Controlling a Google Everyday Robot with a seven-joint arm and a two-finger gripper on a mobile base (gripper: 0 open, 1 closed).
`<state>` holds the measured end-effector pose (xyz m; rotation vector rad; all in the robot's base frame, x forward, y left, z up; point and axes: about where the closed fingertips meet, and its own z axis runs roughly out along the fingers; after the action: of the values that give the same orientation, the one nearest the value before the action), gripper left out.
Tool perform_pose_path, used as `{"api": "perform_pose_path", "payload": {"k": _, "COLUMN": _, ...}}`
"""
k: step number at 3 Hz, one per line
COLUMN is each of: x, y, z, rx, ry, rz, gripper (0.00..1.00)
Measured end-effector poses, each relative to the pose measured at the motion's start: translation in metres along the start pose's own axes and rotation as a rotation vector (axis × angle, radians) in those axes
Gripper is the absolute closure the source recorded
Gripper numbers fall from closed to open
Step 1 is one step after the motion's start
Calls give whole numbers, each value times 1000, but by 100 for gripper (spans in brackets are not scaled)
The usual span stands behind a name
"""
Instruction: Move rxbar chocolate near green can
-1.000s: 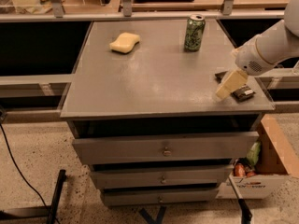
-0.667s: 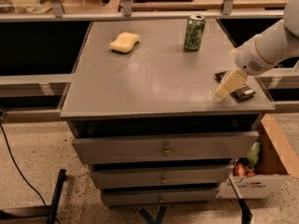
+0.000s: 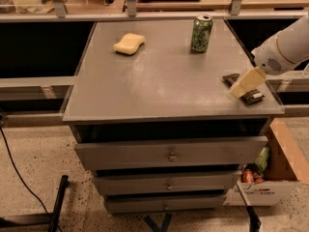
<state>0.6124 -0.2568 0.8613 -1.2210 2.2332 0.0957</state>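
Grey cabinet surface (image 3: 159, 81): pale claw (image 3: 247, 82) over flat dark rxbar chocolate (image 3: 253, 97), grip state unclear; next, carry beside upright green can (image 3: 201, 33).

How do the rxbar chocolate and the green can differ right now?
Pose: the rxbar chocolate lies flat; the green can stands upright. Colour: the bar is dark brown-black, the can green with a silver top. Place: the bar sits by the right edge of the table, partly covered by the gripper above it; the can stands unobstructed toward the back. Both rest on that table.
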Motion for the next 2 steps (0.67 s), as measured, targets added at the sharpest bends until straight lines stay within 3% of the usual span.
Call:
{"api": "perform_pose_path", "payload": {"k": 1, "x": 20, "y": -3, "z": -11, "rx": -7, "ry": 36, "rz": 111, "gripper": 0}}
{"api": "perform_pose_path", "payload": {"k": 2, "x": 23, "y": -4, "z": -4, "rx": 2, "ry": 30, "rz": 88, "gripper": 0}}
